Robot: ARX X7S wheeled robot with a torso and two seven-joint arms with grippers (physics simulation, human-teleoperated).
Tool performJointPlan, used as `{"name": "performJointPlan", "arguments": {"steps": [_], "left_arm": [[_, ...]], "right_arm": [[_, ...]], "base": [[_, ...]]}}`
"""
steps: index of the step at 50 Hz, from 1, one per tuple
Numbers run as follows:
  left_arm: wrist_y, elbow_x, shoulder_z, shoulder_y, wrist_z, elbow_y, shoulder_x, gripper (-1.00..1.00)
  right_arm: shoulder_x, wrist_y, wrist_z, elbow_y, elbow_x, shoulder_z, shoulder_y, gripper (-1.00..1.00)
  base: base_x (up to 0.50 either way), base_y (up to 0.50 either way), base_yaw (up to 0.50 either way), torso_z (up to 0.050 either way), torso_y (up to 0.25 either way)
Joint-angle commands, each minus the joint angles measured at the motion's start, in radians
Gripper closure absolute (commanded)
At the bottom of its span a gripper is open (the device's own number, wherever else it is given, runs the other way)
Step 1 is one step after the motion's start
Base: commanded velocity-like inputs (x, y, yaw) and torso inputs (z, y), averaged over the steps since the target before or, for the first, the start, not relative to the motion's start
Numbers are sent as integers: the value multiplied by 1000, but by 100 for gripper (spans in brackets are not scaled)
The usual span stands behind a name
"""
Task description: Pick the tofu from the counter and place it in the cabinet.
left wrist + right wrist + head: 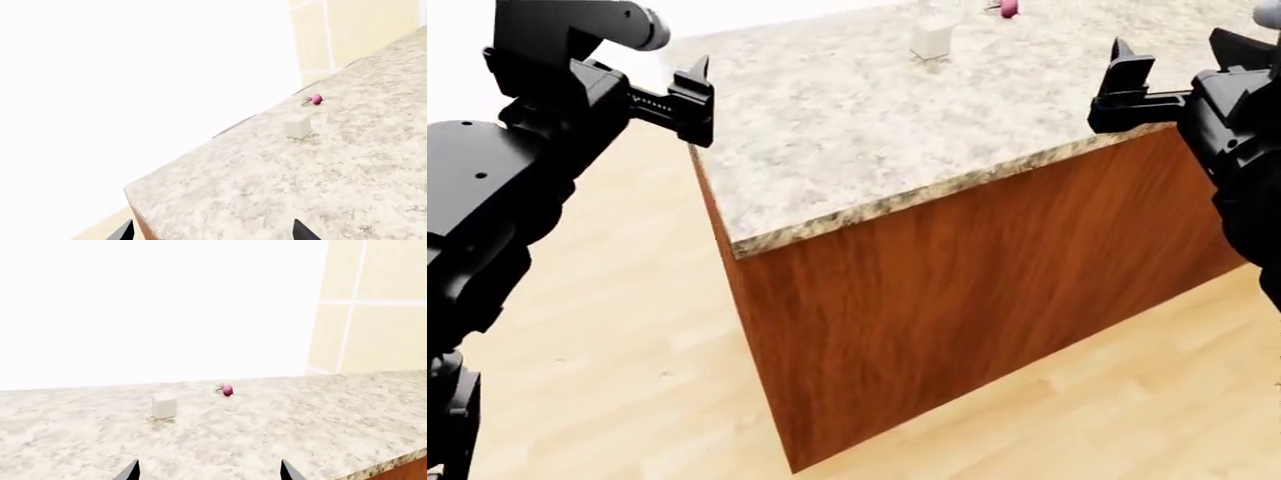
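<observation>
The tofu (932, 40) is a small off-white block standing on the speckled granite counter (868, 130), far back near the head view's top edge. It also shows in the left wrist view as the tofu (298, 126) and in the right wrist view as the tofu (164, 406). My left gripper (698, 100) hangs open at the counter's left corner, well short of the block. Open too, my right gripper (1124, 85) hovers over the counter's right front edge with nothing between its fingers. No cabinet is in view.
A small pink-purple radish (227, 390) lies just beyond the tofu, also the radish (315, 99). The counter's reddish-brown wood side (961, 290) drops to a pale wood floor (601, 380). A tiled cream wall (373, 305) stands behind the counter.
</observation>
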Motion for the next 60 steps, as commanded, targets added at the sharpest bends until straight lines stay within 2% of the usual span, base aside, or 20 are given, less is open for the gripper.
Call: {"name": "performJointPlan", "arguments": {"steps": [1,15,22,39,60], "left_arm": [[-7,19,53,-66,38,-70,11,-100],[-9,20,63,-60,41,-60,1,-100],[-11,29,74,-98,52,-84,1,-100],[28,139,208,-254,134,-230,-9,-100],[-17,95,157,-227,108,-230,-5,-100]], "right_arm": [[0,-5,-16,19,-14,-21,24,-100],[-7,-14,-19,27,-18,-26,34,-100],[-9,-23,-25,37,-24,-33,33,-100],[9,-15,-23,12,-7,-17,18,-100],[17,4,-18,-23,11,-12,20,-100]], "base": [[-476,-140,0,0,0],[-442,-225,0,0,1],[-440,-232,0,0,0],[-440,-233,0,0,1],[-436,-239,0,0,1]]}}
